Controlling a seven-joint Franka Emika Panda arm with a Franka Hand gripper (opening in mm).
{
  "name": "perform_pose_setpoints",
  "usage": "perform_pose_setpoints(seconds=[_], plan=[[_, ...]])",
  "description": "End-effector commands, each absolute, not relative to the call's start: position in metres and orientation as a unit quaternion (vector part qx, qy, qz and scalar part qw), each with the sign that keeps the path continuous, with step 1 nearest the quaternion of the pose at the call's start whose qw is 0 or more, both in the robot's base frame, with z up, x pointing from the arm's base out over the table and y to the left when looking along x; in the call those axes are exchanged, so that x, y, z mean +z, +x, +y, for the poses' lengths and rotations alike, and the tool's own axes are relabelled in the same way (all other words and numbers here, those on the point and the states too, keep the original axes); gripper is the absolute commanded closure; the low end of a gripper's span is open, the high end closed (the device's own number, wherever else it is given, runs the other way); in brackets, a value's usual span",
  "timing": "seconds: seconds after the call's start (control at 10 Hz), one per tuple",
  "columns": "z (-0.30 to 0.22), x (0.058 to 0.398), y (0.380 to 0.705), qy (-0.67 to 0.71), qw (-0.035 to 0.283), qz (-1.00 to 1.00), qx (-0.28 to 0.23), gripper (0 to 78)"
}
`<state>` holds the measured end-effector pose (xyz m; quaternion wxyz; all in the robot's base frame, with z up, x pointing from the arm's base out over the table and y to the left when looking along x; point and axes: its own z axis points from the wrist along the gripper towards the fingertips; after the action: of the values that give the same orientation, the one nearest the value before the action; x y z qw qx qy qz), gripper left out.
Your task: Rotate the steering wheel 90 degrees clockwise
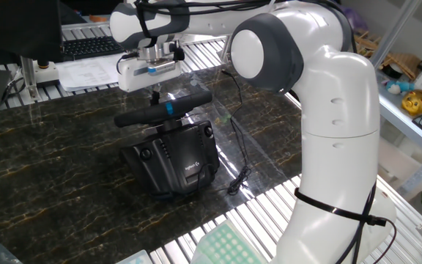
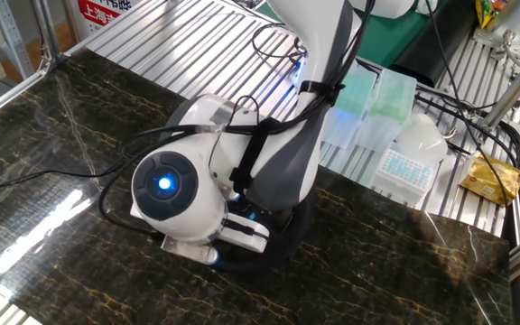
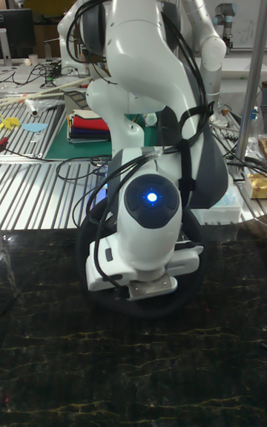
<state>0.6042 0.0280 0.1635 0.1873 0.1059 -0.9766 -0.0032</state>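
Steering wheel (image 1: 163, 111) mid-table on boxy black base (image 1: 173, 158), rim seen edge-on as dark bar, long axis running left-right, slightly higher at right; blue stripe (image 1: 170, 108) near bar's middle. Open dark marble tabletop (image 1: 42, 154) left and near of base; metal slat edge (image 1: 262, 209) close on near right. Thin cable (image 1: 239, 158) trails right of base. Gripper (image 1: 153, 94) hangs just above rim at stripe; fingers shut. Other fixed view and tall view: arm hides most of wheel.
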Motion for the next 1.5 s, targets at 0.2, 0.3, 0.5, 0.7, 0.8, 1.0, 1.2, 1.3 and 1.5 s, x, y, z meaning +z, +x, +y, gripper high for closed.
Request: perform_pose_setpoints(seconds=[0.2,0.3,0.5,0.7,0.8,1.0,1.2,1.3,1.5], plan=[[0.045,0.156,0.601,0.089,0.182,-0.978,-0.054,77.6],[0.046,0.151,0.601,0.092,0.18,-0.978,-0.056,77.6],[0.046,0.145,0.602,0.092,0.177,-0.978,-0.054,77.6],[0.046,0.144,0.602,0.092,0.176,-0.979,-0.054,77.6],[0.045,0.145,0.604,0.091,0.177,-0.979,-0.051,77.6],[0.042,0.15,0.609,0.094,0.18,-0.978,-0.036,77.6],[0.037,0.149,0.611,0.095,0.182,-0.979,-0.02,77.6],[0.036,0.148,0.611,0.096,0.182,-0.978,-0.019,77.6],[0.033,0.148,0.612,0.095,0.185,-0.978,-0.007,77.6]])
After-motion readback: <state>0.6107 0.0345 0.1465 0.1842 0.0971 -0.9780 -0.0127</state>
